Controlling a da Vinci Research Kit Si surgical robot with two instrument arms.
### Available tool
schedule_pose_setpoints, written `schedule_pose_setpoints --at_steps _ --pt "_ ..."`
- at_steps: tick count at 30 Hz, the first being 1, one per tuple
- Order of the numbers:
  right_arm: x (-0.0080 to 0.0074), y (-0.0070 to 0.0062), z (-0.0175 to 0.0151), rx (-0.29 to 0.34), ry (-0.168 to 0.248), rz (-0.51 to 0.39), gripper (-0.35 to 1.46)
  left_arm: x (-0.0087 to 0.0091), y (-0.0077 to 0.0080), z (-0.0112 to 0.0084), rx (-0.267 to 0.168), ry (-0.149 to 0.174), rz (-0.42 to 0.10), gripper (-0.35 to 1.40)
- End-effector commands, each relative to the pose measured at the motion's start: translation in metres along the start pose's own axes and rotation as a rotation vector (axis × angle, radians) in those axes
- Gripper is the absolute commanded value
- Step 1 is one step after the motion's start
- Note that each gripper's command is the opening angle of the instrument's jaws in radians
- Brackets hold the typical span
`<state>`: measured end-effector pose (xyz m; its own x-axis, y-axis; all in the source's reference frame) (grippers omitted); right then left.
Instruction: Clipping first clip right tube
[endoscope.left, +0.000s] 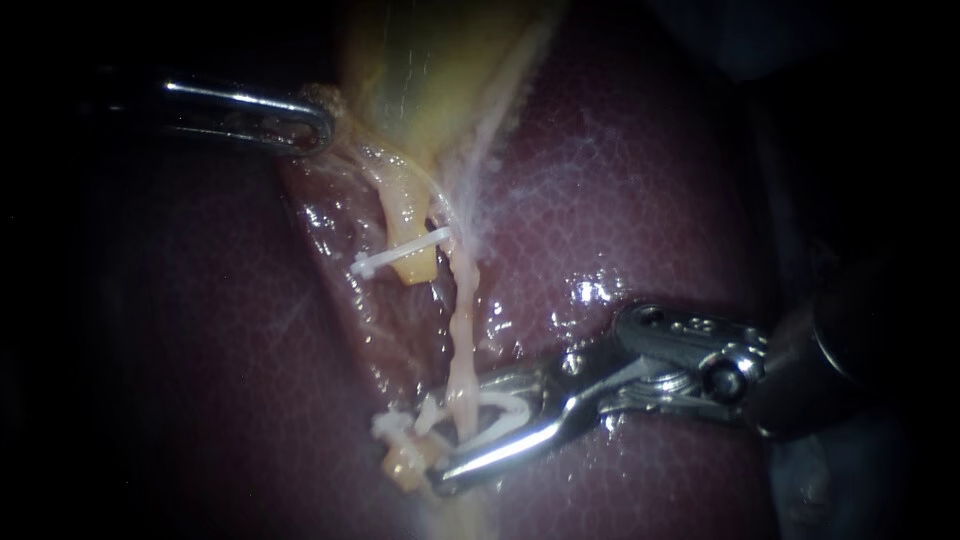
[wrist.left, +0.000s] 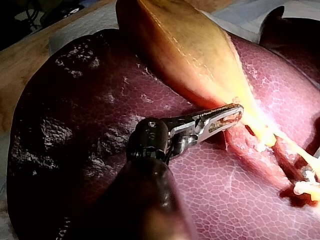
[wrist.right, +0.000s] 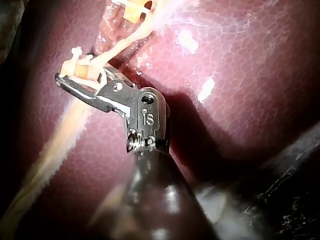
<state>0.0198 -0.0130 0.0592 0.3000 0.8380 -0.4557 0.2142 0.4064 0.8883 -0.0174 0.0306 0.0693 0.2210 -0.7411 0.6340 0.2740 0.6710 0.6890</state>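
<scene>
The right instrument (endoscope.left: 462, 432) has its jaws part-spread, carrying a white plastic clip (endoscope.left: 500, 412) that straddles the pale pink right tube (endoscope.left: 465, 310) low on the dark red liver (endoscope.left: 640, 200). Beyond, the left instrument (endoscope.left: 315, 125), jaws closed on the yellow gallbladder (endoscope.left: 420, 70) edge, apparently keeps the tube taut for clipping.

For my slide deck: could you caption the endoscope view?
Right instrument holds an open white clip around the right tube on the liver; left instrument beside the gallbladder.
</scene>
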Motion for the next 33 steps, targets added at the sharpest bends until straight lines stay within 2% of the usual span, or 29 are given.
schedule_pose_setpoints --at_steps 1,15,17,18,20,33 --pt "0.0 0.0 0.0 0.0 0.0 0.0 0.37 0.0 0.0 0.0 0.0 0.0 0.0 -0.35" --pt "-0.0004 0.0 0.0001 0.006 -0.005 -0.003 0.21 0.0 0.0 0.0 0.0 0.0 0.0 -0.35" --pt "-0.0004 -0.0001 0.0001 0.014 -0.01 -0.002 0.1 0.0 0.0 0.0 0.0 0.0 0.0 -0.35" --pt "-0.0004 -0.0001 0.0 0.017 -0.011 -0.002 -0.01 0.0 0.0 0.0 0.0 0.0 0.0 -0.35" --pt "-0.0005 -0.0001 -0.0001 0.031 -0.02 -0.003 -0.35 0.0 0.0 0.0 0.0 0.0 0.0 -0.35" --pt "-0.0005 0.0001 0.0001 0.032 -0.017 -0.003 -0.35 0.0 0.0001 0.0 -0.001 0.0 0.0 -0.35"
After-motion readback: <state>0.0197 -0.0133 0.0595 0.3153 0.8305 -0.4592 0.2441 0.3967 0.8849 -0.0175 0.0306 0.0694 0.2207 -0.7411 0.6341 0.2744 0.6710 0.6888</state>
